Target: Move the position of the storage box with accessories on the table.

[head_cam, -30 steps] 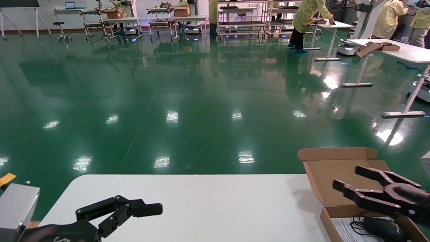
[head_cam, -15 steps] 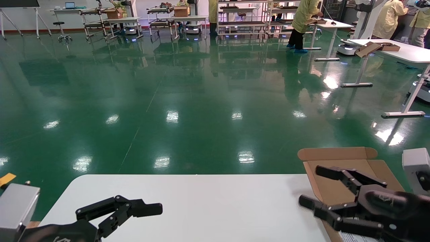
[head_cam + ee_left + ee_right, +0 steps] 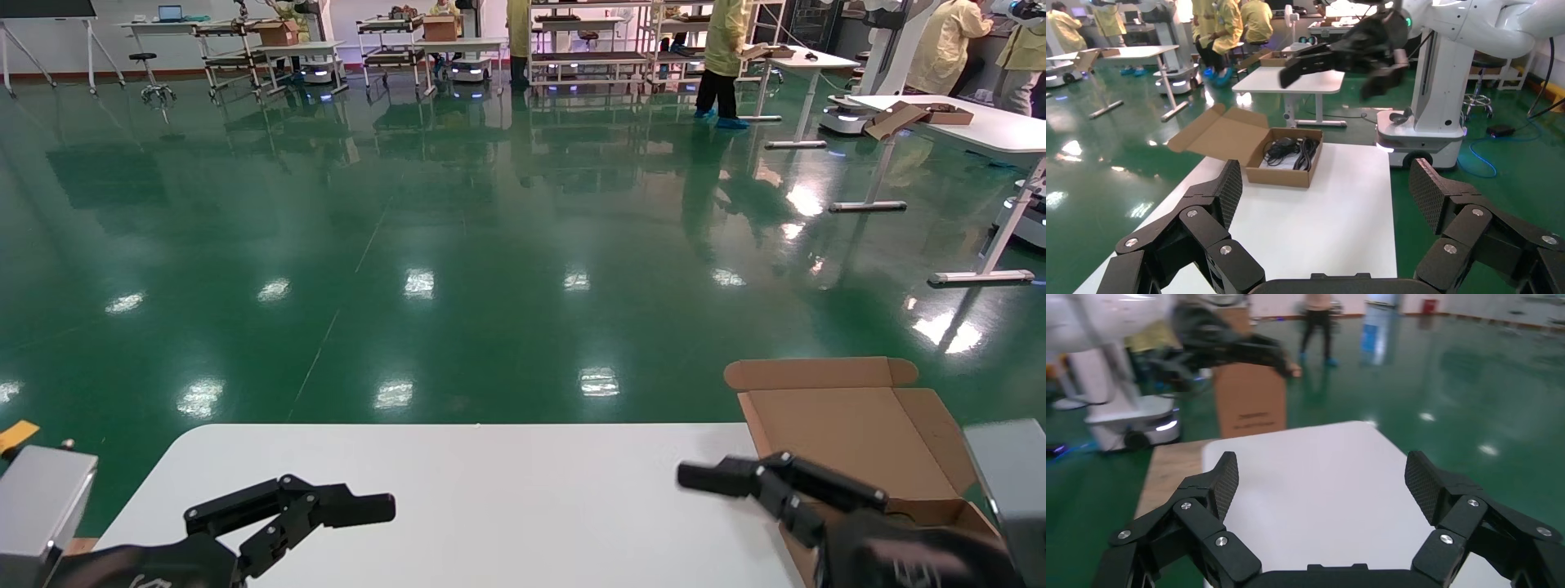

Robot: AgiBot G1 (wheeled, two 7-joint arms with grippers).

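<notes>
The storage box [image 3: 850,441] sits on the right end of the white desk [image 3: 490,490], at its far right corner in the head view, with the hinged flap lid folded back over the far edge, above the green floor [image 3: 458,245]. In the left wrist view the box [image 3: 1281,165] lies open, with a coiled black cable [image 3: 1306,152] and a dark mouse-like item beside it inside; the two cannot be clearly separated. A white paper sheet can be made out under them.

The right end effector [image 3: 735,482] hovers over the desk just beside the box's left wall, fingers pointing toward the desk centre. Its own wrist view shows it released, fingers [image 3: 1214,484] spread wide over bare desk surface, grasping nothing.

The left end effector [image 3: 327,506] is parked high over the near left part of the desk, well apart from the box. It is likewise released, fingers [image 3: 1223,190] spread wide and empty.
</notes>
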